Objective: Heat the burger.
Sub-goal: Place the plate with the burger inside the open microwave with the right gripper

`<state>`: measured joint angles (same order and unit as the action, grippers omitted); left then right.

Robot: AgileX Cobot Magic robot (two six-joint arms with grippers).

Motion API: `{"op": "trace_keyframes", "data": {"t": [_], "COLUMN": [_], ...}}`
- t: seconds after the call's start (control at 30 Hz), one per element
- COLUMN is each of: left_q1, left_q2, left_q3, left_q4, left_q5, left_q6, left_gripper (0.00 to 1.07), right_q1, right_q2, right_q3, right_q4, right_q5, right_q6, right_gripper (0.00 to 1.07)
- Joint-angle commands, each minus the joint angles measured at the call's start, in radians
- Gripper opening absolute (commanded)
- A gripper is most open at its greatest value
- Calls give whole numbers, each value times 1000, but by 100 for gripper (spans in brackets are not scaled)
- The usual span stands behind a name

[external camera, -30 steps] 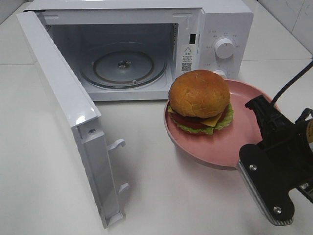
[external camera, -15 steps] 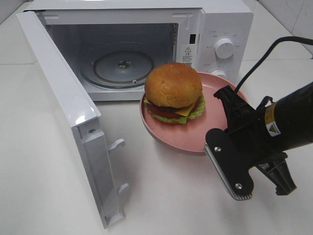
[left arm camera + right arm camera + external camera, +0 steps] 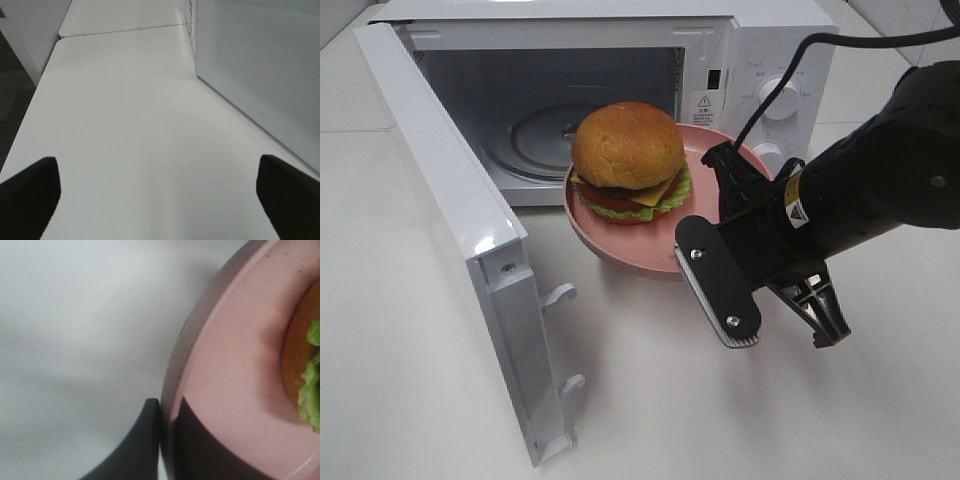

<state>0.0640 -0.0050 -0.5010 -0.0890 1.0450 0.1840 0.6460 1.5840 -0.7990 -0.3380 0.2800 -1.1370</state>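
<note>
The burger (image 3: 627, 150), with an orange-brown bun, lettuce and cheese, sits on a pink plate (image 3: 620, 243). The plate hangs above the table just in front of the open microwave (image 3: 760, 40). My right gripper (image 3: 700, 222) is shut on the plate's near right rim. In the right wrist view its dark fingers (image 3: 142, 445) pinch the plate's (image 3: 235, 365) rim, and the burger's lettuce (image 3: 312, 380) shows at the edge. My left gripper (image 3: 160, 200) is open over bare table, beside the outer face of the microwave door (image 3: 260, 75). It is out of the high view.
The microwave door (image 3: 450, 220) stands swung wide to the left, with its latch hooks (image 3: 558, 295) facing the table's middle. The glass turntable (image 3: 535, 140) lies inside the cavity. The control knob (image 3: 780, 98) is at the right, and the right arm's cable (image 3: 790, 60) loops above it.
My right gripper has carried the plate and burger to the left and toward the microwave opening. The left gripper's view gives no earlier frame.
</note>
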Motion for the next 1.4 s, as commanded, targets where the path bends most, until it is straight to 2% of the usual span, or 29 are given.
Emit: {"op": "trace_keyframes", "data": {"t": [0.03,0.27,0.93,1.4], "left_q1": [1,1,1,1], "left_q2": [-20,-20,-20,-20], "left_q3": [2,2,2,2], "left_q4": [-2,-2,-2,-2], "left_q5": [-10,-10,-10,-10], "left_q6": [-6,-6,-6,-6], "left_gripper": [100,100,100,100], "right_q1": [1,14,55,74], "right_q2": [8,61,141,234], "right_q3": [-41,-113,-234,-368], "right_q4": [-4,1,24,24], "right_q5": [-58,-56,-32,14], "right_q6": [3,4,3,4], "right_gripper": [0,0,0,0]}}
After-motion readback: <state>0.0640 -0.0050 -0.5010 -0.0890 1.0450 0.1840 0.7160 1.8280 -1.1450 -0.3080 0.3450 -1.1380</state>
